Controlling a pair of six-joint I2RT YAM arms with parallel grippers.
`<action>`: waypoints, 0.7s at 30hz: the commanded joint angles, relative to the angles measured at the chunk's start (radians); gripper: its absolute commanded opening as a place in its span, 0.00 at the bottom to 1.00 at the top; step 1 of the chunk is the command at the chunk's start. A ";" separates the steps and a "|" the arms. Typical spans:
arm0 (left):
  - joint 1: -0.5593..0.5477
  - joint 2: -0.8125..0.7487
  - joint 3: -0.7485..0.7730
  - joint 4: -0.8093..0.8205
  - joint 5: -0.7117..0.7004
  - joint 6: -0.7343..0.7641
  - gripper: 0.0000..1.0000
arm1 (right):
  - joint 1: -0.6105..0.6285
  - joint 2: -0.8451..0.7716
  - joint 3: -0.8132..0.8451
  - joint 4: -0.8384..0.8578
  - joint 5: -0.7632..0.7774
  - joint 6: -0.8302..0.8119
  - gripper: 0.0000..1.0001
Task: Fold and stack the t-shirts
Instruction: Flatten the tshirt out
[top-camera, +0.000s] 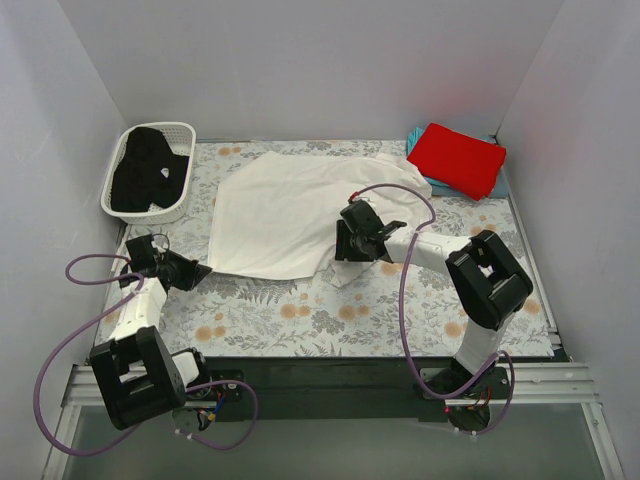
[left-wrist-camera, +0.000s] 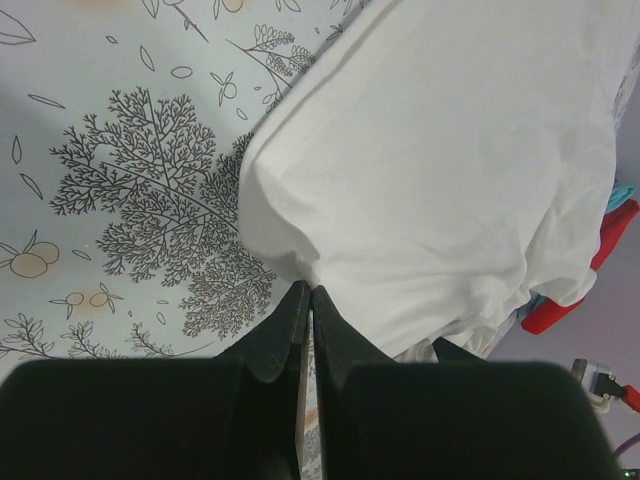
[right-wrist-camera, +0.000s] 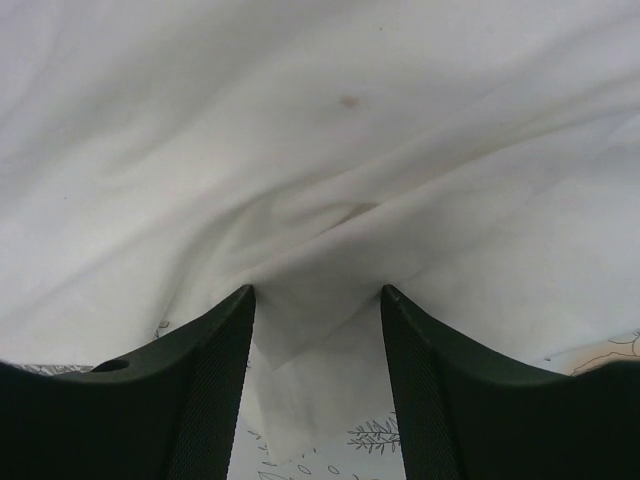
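The large white t-shirt lies spread plain side up on the floral table cloth. My left gripper is shut, pinching the shirt's near left corner at its fingertips. My right gripper is open over the shirt's near right edge, and a fold of white cloth lies between its fingers. A folded red t-shirt rests on a folded teal one at the far right. The black t-shirt lies bundled in the basket.
The white lattice basket stands at the far left corner. White walls close in the table on three sides. The floral table cloth shows along the near edge in front of both arms.
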 joint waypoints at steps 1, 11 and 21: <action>0.004 -0.005 0.017 -0.006 -0.013 0.029 0.00 | 0.025 -0.016 0.041 -0.018 0.084 0.010 0.61; 0.002 0.021 -0.002 0.012 -0.001 0.046 0.00 | 0.051 0.038 0.041 -0.032 0.075 0.037 0.54; 0.002 0.025 -0.002 0.014 -0.007 0.051 0.00 | 0.053 -0.036 0.045 -0.073 0.118 0.030 0.04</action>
